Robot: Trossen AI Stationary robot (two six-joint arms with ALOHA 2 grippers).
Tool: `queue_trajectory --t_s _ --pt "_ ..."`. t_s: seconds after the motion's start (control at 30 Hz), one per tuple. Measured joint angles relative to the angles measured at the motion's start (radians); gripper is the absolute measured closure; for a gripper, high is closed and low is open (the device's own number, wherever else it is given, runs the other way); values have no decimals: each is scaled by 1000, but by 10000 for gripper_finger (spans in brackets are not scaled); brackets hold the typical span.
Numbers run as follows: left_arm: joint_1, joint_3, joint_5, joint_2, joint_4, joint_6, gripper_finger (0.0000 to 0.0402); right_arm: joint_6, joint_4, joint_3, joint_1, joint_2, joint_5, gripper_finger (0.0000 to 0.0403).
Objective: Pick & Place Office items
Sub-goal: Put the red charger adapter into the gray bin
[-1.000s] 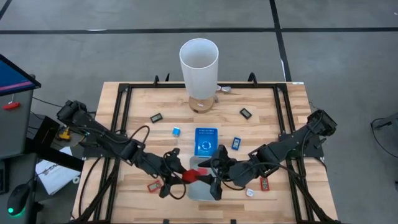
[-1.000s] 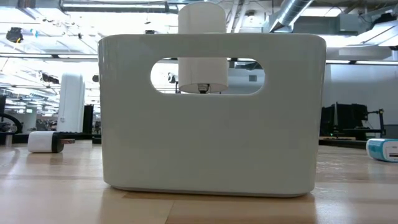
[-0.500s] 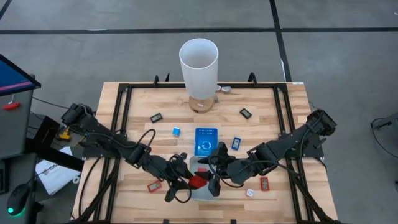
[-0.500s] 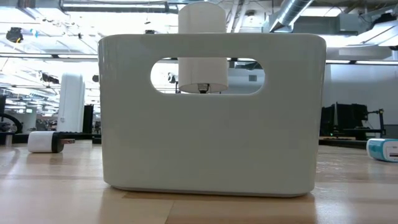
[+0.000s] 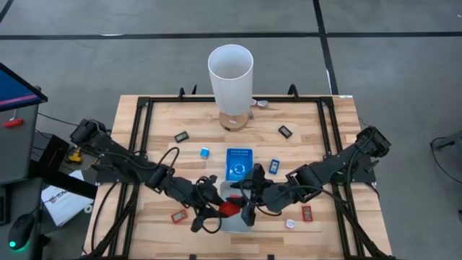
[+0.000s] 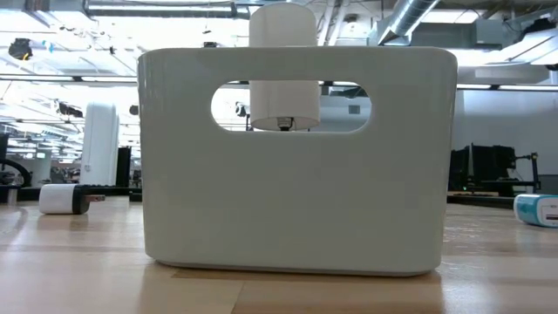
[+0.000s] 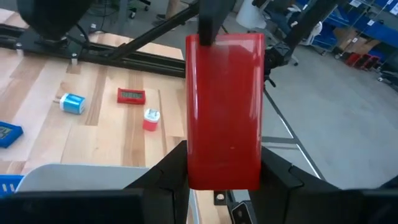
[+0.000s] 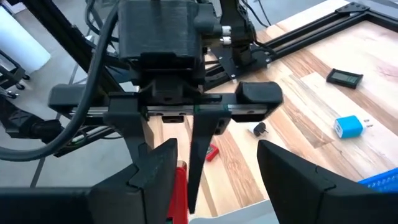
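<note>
My left gripper [image 5: 222,209] is shut on a red rectangular block [image 7: 224,112], which also shows as red block [image 5: 229,209] over the pale grey tray [image 5: 235,222] near the table's near edge. My right gripper [image 5: 248,208] faces it from the right, open. In the right wrist view its two fingers stand apart on either side of the left gripper's fingers, and the red block [image 8: 180,186] shows low between them. Other small office items lie on the wood: black [image 5: 182,136], blue [image 5: 274,166], red [image 5: 177,216]. My left gripper pinches the red block between its two fingers at the block's near end [image 7: 221,177]; the block's length runs out beyond the fingertips, along the fingers. The fingers come from the table's left. The block is lifted clear, above the grey tray.
A blue tray [image 5: 239,165] lies just beyond the grey one, whose wall [image 6: 296,218] fills the low view. A tall white cylinder [image 5: 231,79] stands at the far edge. More pieces: black [image 5: 285,131], blue [image 5: 205,152], red [image 5: 306,214], white [image 5: 289,224]. Black frame rails line both sides.
My left gripper has carried the red block a little toward the table's right and near edge, closer over the grey tray. The right gripper has stayed close in front of it.
</note>
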Motion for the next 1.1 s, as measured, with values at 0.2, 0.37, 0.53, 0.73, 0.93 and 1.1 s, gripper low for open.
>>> queue_trajectory --t_s 0.2,0.37,0.53,0.73,0.93,1.1 --pt "7 -1 -10 -43 -48 11 289 9 7 2 2 -1 2 188" --pt "15 -2 -33 -76 -70 27 289 11 17 3 2 -3 5 188" --pt "18 -2 -46 -90 -72 28 289 10 27 3 2 -4 9 188" --pt "18 -2 -56 -90 -67 27 289 9 25 3 5 -3 5 188" --pt "18 -2 -68 -94 -67 28 289 8 23 2 14 -2 6 188" --pt "18 -2 -84 -101 -58 28 289 8 24 1 16 -2 6 188"
